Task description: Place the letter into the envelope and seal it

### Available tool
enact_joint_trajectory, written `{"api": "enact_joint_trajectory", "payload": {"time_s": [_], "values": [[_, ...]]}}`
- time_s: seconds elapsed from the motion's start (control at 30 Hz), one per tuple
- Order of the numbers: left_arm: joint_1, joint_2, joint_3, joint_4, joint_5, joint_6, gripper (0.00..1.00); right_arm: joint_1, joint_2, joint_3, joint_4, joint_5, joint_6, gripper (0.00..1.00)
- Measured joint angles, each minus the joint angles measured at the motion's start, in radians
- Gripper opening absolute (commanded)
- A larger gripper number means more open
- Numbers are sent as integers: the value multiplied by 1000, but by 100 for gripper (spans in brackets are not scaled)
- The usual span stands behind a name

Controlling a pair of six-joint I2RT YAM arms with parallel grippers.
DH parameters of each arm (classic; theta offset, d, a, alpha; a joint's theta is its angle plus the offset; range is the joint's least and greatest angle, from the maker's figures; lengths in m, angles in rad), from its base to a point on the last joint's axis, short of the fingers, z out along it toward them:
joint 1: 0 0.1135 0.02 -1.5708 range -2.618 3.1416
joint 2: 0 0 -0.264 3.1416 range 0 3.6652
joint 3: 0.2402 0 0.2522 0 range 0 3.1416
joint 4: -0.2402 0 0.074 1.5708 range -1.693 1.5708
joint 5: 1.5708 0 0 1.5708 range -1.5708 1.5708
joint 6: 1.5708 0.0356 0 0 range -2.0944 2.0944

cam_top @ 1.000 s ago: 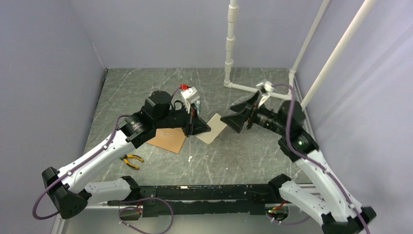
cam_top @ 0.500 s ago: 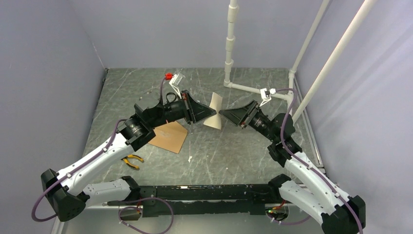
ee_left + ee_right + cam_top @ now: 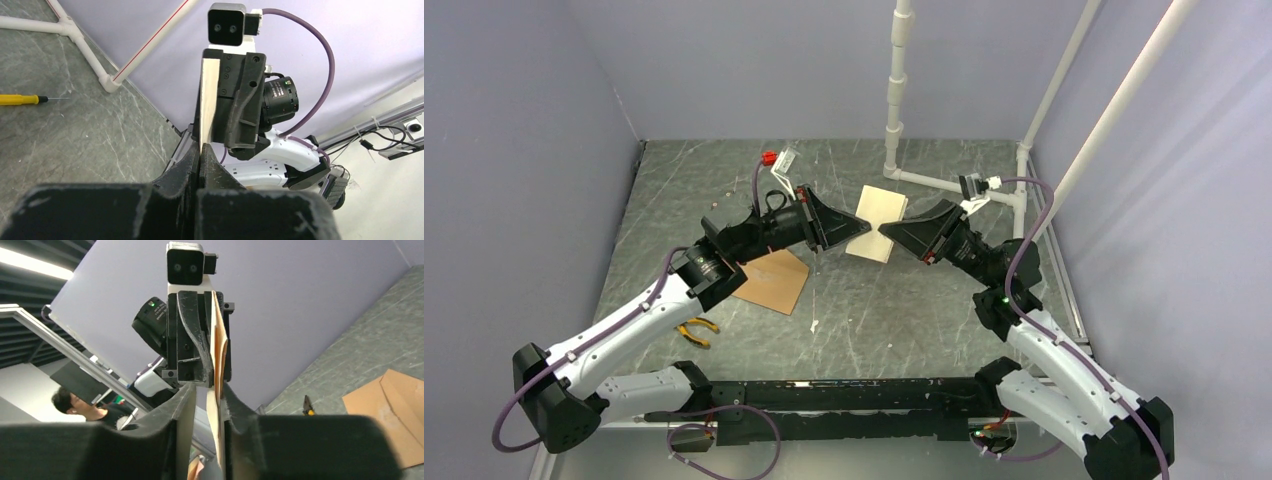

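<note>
The letter (image 3: 880, 220), a pale tan sheet, hangs in the air above the table's middle. My left gripper (image 3: 862, 232) is shut on its left edge; in the left wrist view the sheet (image 3: 209, 100) rises edge-on from the closed jaws. My right gripper (image 3: 885, 230) reaches in from the right and straddles the opposite edge. In the right wrist view the letter (image 3: 218, 355) lies against one finger, with a gap to the other, so the jaws are open. The brown envelope (image 3: 771, 282) lies flat on the table under the left arm, and the right wrist view shows the envelope (image 3: 390, 410) too.
Yellow-handled pliers (image 3: 694, 328) lie left of the envelope near the left arm. A yellow screwdriver (image 3: 20, 99) rests on the table. A white pipe frame (image 3: 896, 110) stands at the back right, close behind the right arm. Grey walls enclose the table.
The left gripper lifted the letter off the table and turned it. The right gripper came in from the right, took the letter's far edge between its fingers and narrowed.
</note>
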Motion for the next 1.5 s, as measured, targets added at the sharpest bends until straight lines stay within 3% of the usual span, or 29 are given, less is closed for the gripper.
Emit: {"api": "enact_joint_trajectory", "payload": {"time_s": [0.1, 0.17, 0.3, 0.37, 0.4, 0.53, 0.63, 0.8, 1.1, 1.27, 1.5], "values": [[0, 0, 0, 0, -7, -1, 3, 0, -1, 0, 4, 0, 3, 0], [0, 0, 0, 0, -11, 0, 10, 0, -6, 0, -18, 6, -7, 0], [-2, -2, 0, -68, -57, 34, 69, 2, -12, 23, -126, 41, -69, 0], [-2, -7, 0, -163, -123, 63, 90, 3, -8, 50, -214, 77, -119, 0], [-3, -11, 1, -241, -183, 68, 92, 3, -2, 63, -256, 98, -148, 0], [35, -2, 3, -543, -393, 78, 93, 3, 58, 82, -375, 160, -241, 0], [206, 61, 4, -719, -447, 90, 93, 3, 121, 80, -428, 185, -280, 0], [481, 189, 8, -850, -493, 141, 93, 4, 188, 71, -471, 203, -320, 0], [732, 459, 87, -862, -535, 155, 93, 5, 192, 40, -486, 211, -354, 0], [764, 621, 126, -846, -586, 149, 93, 5, 190, 14, -487, 211, -356, 0], [764, 691, 135, -829, -592, 148, 93, 5, 190, 11, -507, 206, -369, 0]]}}
